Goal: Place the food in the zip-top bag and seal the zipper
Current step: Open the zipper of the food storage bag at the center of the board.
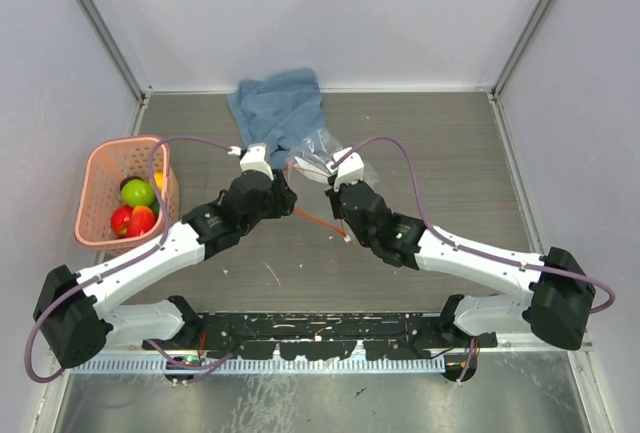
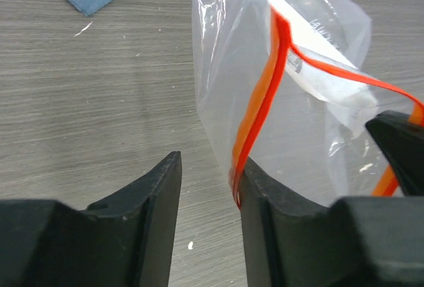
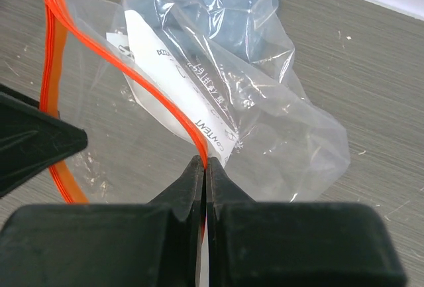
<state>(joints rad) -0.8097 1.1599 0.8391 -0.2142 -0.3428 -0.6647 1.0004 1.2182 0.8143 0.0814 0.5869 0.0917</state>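
1. At the left edge of the top view a pink basket (image 1: 92, 198) sits on the grey table (image 1: 450, 153). It holds the toy fruit (image 1: 138, 193): one green piece, two red ones below it and a bit of yellow above. None of the fruit is in the bag.
2. The left claw (image 1: 290, 196) reaches to the centre of the frame, well apart from the basket. In the left wrist view the left claw (image 2: 209, 168) is open, with bare table showing between its two fingers. The zipper strip (image 2: 262, 101) runs down to the finger on the right of that frame and seems to touch its inner face.
3. A blue cloth (image 1: 275, 103) lies crumpled at the upper centre, against the back wall.
4. The clear bag (image 1: 322, 145) is just right of centre, its far end overlapping the cloth's lower edge. It hangs between the two claws, its orange zipper strip (image 1: 315, 221) toward the near side.
5. The right claw (image 1: 335, 201) meets the bag from the right. In the right wrist view the right claw (image 3: 205, 168) is closed, pinching the zipper strip (image 3: 159, 98). A white printed label (image 3: 172, 68) shows inside the bag (image 3: 278, 121).
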